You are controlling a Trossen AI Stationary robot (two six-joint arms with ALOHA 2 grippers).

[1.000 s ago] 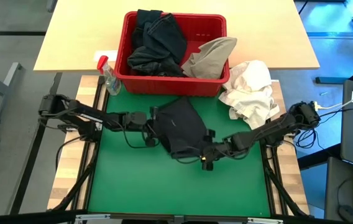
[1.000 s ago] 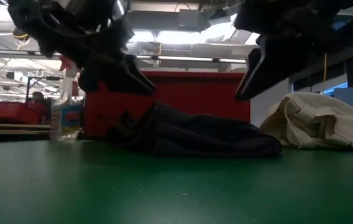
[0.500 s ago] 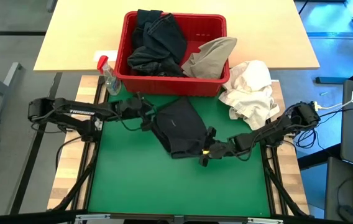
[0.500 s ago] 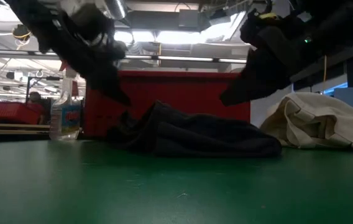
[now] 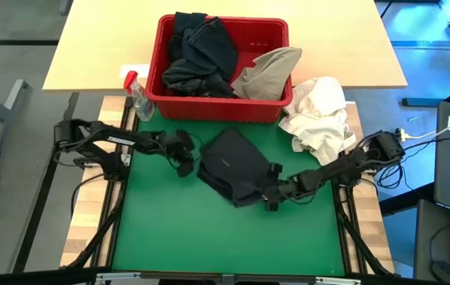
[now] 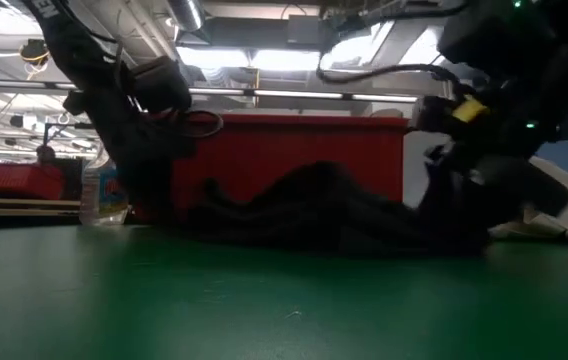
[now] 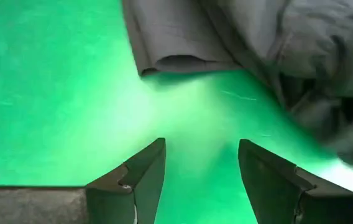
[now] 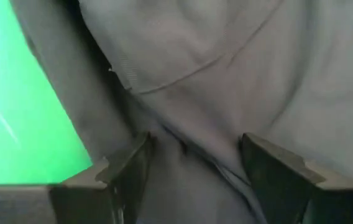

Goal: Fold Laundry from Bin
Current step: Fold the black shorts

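Both arms reach low over the bench toward its middle.

The left arm stretches in from the left edge, its gripper close above the surface with fingers spread apart and nothing between them. The right arm angles in from the right edge, its gripper down low, fingers parted.

Our right gripper pressed close over dark cloth

We see the jaws standing apart, with a creased dark garment filling the space between and beyond them; a seam runs across it, and bare green worktop shows beside its edge.
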